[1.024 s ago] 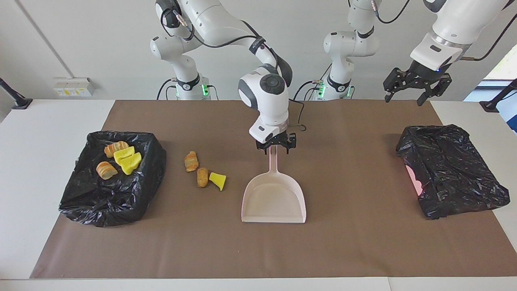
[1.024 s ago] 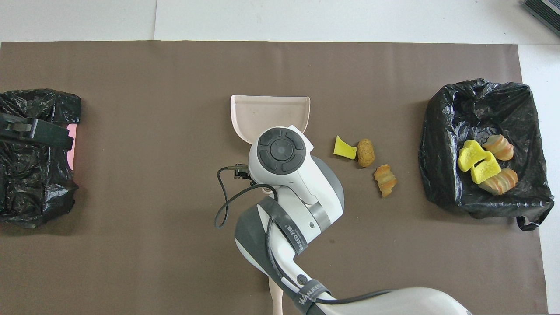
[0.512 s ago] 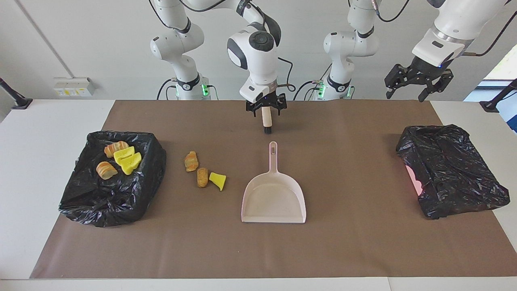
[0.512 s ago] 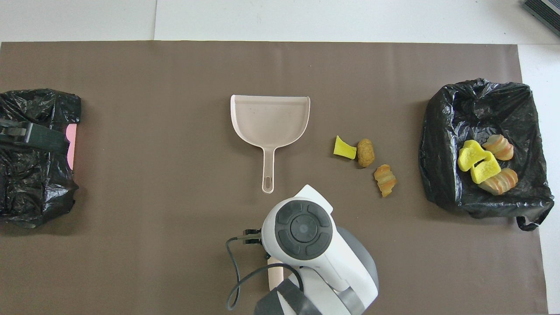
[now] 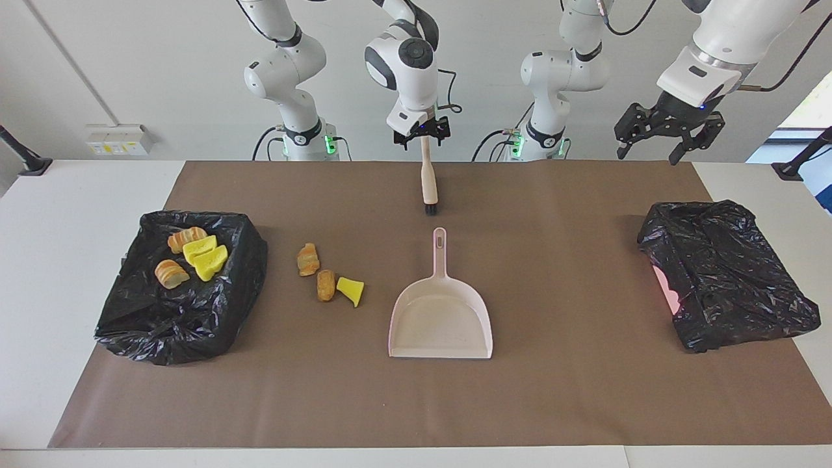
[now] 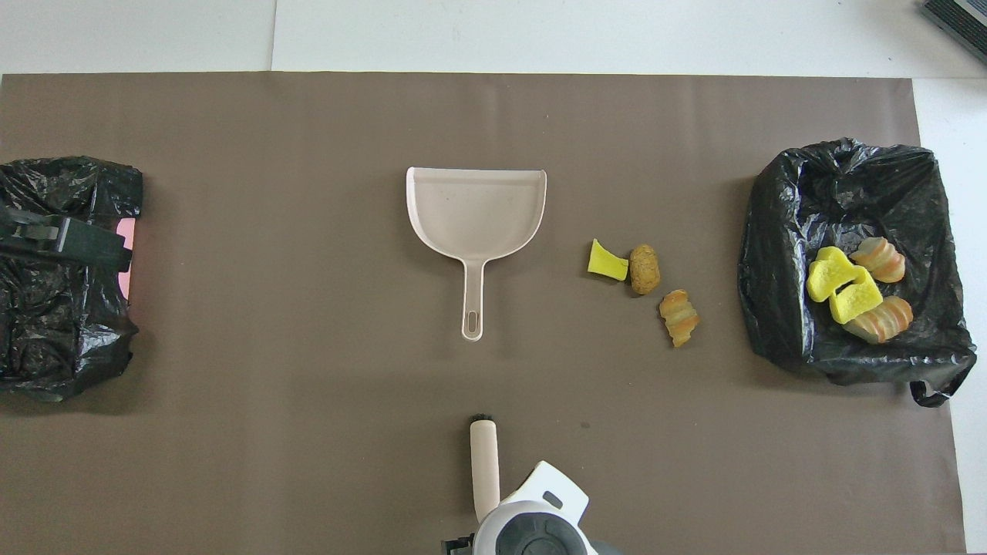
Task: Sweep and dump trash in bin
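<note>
Three pieces of trash lie on the brown mat: a yellow chunk, a brown one and a striped orange one. Several more sit in the black-bag-lined bin at the right arm's end. The pink dustpan lies empty mid-mat, with its handle toward the robots. A cream brush lies nearer the robots, black bristles toward the dustpan handle. My right gripper hangs open over the brush handle's end, holding nothing. My left gripper waits open and raised at its own end.
A second black-bagged container with a pink patch showing sits at the left arm's end. The brown mat covers most of the white table. The loose trash lies between the dustpan and the bin.
My right gripper left the dustpan handle, rose and drew back toward the robots, uncovering the brush. The dustpan, brush and trash stayed put. The left gripper barely moved.
</note>
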`<state>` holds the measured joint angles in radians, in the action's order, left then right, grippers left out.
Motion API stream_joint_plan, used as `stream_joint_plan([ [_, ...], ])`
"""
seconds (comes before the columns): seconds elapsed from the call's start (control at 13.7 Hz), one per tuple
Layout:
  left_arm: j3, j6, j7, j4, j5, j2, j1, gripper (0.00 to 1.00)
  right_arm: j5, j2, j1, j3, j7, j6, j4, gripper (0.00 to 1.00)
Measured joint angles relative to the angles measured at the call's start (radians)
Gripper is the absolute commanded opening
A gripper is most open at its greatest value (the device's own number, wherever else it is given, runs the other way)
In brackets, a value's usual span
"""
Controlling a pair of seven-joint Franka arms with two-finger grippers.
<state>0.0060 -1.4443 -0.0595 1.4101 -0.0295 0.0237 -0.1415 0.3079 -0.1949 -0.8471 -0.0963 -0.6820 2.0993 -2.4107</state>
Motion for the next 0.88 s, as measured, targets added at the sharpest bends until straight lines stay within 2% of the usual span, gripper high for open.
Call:
stream_joint_plan([
  [0.22, -0.003, -0.093, 0.012, 0.063, -0.001, -0.005, -0.072, 1.0, 0.018, 0.032, -0.094, 0.0, -0.068, 0.136, -0.078, 1.0],
  [0.37, -0.006, -0.198, 0.087, 0.141, -0.001, -0.002, -0.155, 1.0, 0.02, 0.06, -0.116, -0.001, -0.078, 0.168, -0.097, 1.0],
  [0.51, -0.009, -0.313, 0.171, 0.225, -0.001, 0.005, -0.237, 1.0, 0.02, 0.063, -0.116, 0.0, -0.078, 0.169, -0.1, 0.59],
  [0.66, -0.01, -0.402, 0.226, 0.294, -0.001, 0.016, -0.301, 1.0, 0.021, 0.063, -0.116, 0.0, -0.078, 0.169, -0.1, 0.46],
  [0.73, -0.01, -0.444, 0.254, 0.319, -0.001, 0.029, -0.327, 1.0, 0.021, 0.063, -0.116, 0.0, -0.078, 0.169, -0.1, 0.35],
  [0.8, -0.009, -0.483, 0.285, 0.335, 0.0, 0.049, -0.356, 1.0, 0.021, 0.063, -0.116, 0.0, -0.078, 0.169, -0.1, 0.15],
  [0.88, -0.01, -0.52, 0.329, 0.346, 0.004, 0.079, -0.391, 1.0, 0.021, 0.063, -0.116, 0.001, -0.078, 0.169, -0.1, 0.0],
])
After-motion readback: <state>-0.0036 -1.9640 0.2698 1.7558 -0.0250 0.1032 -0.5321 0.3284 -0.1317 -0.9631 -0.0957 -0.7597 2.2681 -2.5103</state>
